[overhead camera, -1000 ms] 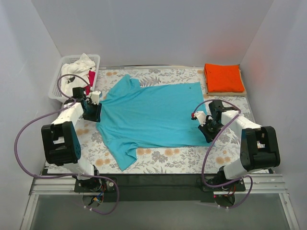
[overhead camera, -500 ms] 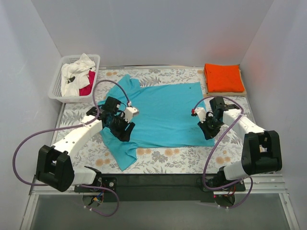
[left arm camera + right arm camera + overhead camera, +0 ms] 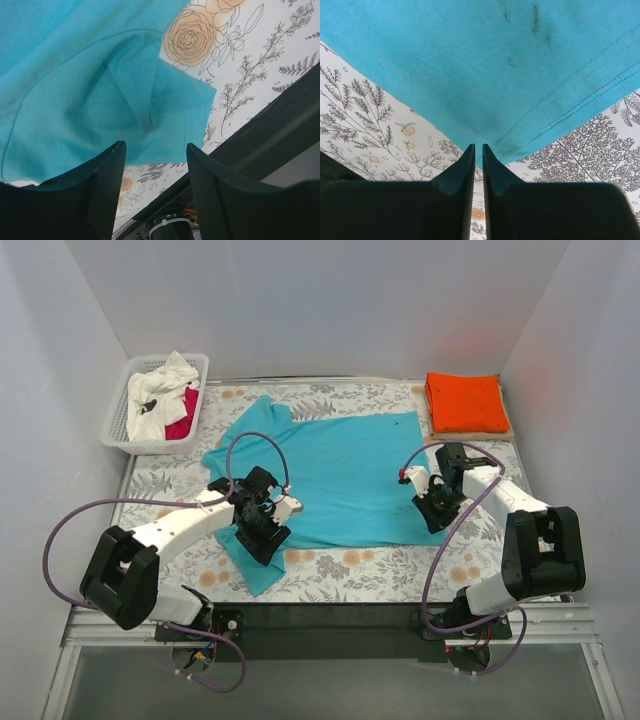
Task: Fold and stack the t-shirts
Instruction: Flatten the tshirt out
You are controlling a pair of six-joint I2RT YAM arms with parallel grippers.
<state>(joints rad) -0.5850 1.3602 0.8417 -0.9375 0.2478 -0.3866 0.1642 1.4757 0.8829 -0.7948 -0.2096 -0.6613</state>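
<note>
One change — left gripper [image 3: 156,146] now over teal t-shirt [image 3: 340,470] sleeve [image 3: 172,95].

Seen in the room | teal t-shirt [image 3: 340,475]: 1 | orange t-shirt [image 3: 465,402]: 1 | white t-shirt [image 3: 165,380]: at least 1, heap too crumpled to count | red-pink t-shirt [image 3: 184,415]: 1 showing | basket [image 3: 112,430]: 1 | arms: 2, left arm [image 3: 175,525], right arm [image 3: 500,495] | tools: 2, left tool [image 3: 268,542], right tool [image 3: 432,515] | surface [image 3: 400,570]: 1

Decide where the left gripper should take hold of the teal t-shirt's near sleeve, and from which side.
Grip the sleeve at its stitched cuff edge, coming straight down from above with the open left gripper. The teal t-shirt lies flat on the table, so probably only a pinched-up free edge gives it something to close on.
</note>
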